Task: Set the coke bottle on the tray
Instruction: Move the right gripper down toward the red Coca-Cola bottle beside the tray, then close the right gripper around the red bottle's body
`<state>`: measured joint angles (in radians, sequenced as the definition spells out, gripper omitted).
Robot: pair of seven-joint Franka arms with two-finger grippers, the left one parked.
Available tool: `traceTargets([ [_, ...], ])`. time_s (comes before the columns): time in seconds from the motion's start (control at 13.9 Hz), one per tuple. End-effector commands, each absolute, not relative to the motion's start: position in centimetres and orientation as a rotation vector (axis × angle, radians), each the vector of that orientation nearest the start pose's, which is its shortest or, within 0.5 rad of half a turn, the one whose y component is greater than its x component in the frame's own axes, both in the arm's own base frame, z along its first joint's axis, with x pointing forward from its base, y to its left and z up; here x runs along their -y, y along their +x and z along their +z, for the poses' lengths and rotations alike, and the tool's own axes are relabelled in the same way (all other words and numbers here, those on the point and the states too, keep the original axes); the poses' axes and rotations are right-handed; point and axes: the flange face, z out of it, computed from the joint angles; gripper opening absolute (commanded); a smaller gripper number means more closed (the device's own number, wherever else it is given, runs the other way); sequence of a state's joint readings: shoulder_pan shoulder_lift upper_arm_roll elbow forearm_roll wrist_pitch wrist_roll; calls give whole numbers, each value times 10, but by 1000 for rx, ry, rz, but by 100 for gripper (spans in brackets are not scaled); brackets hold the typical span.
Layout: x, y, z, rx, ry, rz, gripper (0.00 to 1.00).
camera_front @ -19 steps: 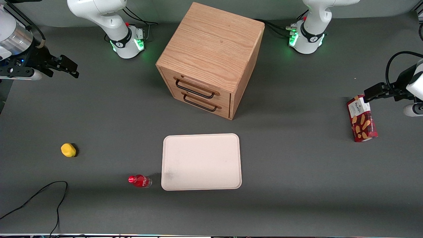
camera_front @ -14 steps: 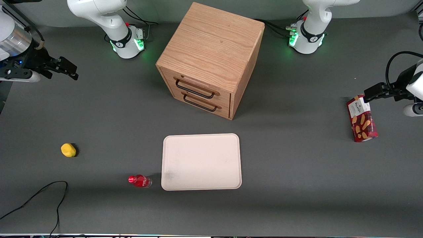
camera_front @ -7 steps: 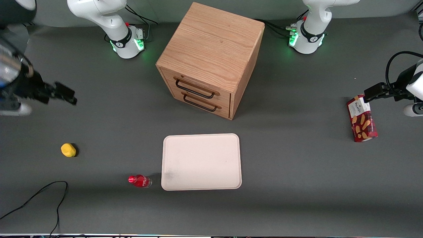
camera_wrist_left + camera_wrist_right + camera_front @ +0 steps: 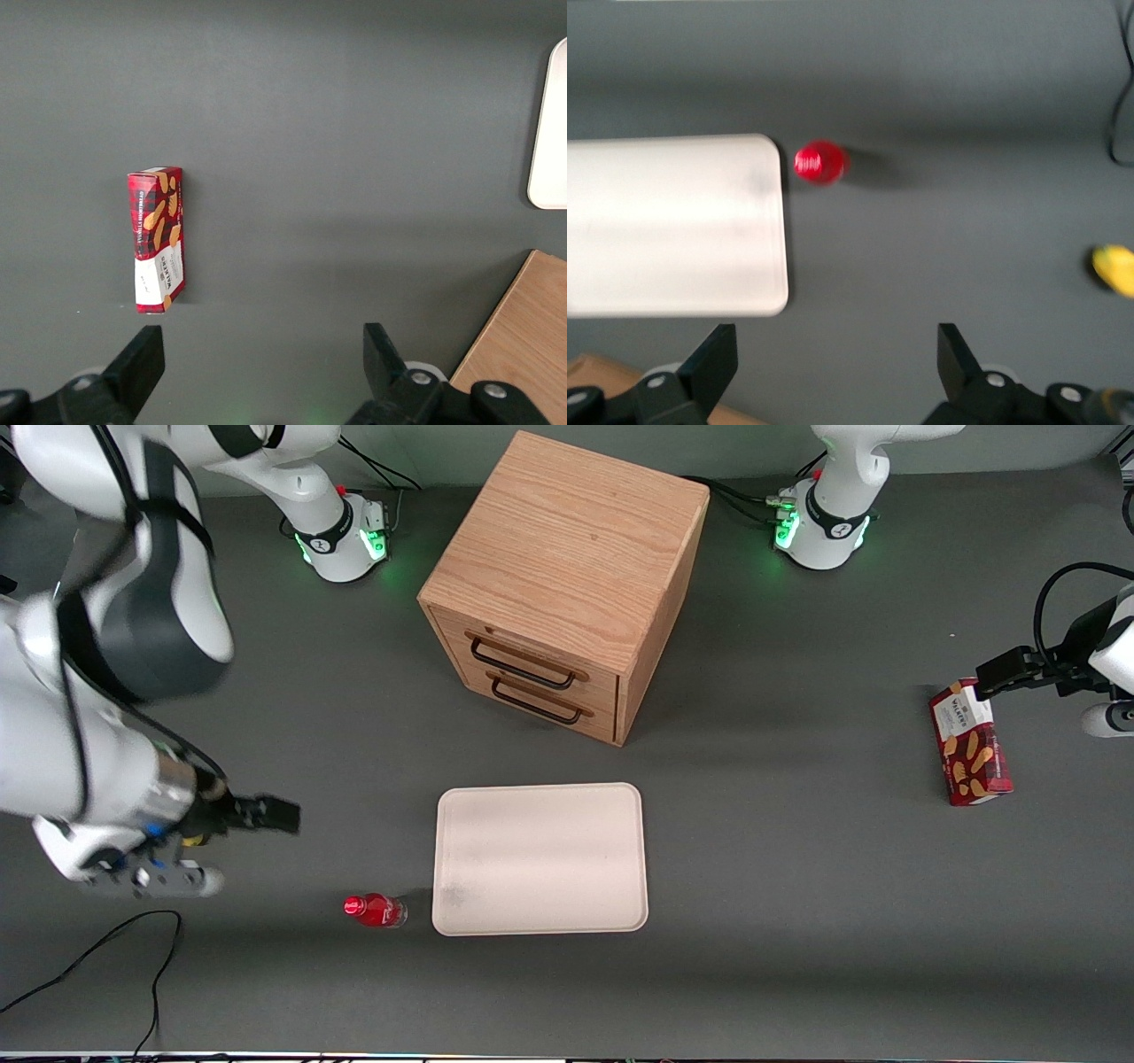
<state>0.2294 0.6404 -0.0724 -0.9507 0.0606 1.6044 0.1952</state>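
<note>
The coke bottle (image 4: pixel 375 911), small and red with a red cap, stands on the grey table just beside the tray's edge, at the corner nearer the front camera. In the right wrist view the coke bottle (image 4: pixel 820 163) shows cap-on as a red disc. The tray (image 4: pixel 540 859) is flat, cream-white and bare; part of the tray (image 4: pixel 673 226) shows in the wrist view too. My gripper (image 4: pixel 275 815) hangs above the table, a little farther from the front camera than the bottle and toward the working arm's end. The gripper (image 4: pixel 837 350) is open, with nothing between its fingers.
A wooden drawer cabinet (image 4: pixel 567 584) stands farther from the front camera than the tray. A yellow object (image 4: pixel 1116 268) lies near my gripper. A black cable (image 4: pixel 133 948) loops near the table's front edge. A red biscuit box (image 4: pixel 970 744) lies toward the parked arm's end.
My arm has swung in from the table's edge toward the front camera and the bottle, and now covers the yellow object in the front view. Bottle and tray have not moved.
</note>
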Motion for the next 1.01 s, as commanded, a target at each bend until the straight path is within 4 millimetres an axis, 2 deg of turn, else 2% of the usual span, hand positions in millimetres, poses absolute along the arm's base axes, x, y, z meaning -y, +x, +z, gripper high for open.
traceTargets([
  [0.0, -145, 742, 469, -63, -3107, -70, 100],
  [0.22, -152, 760, 411, -62, -3112, -83, 100],
  [0.43, -160, 768, 376, -33, -3105, -100, 100],
  [0.72, -172, 774, 343, -12, -3101, -130, 100],
  [0.94, -173, 773, 338, -5, -3103, -121, 99],
])
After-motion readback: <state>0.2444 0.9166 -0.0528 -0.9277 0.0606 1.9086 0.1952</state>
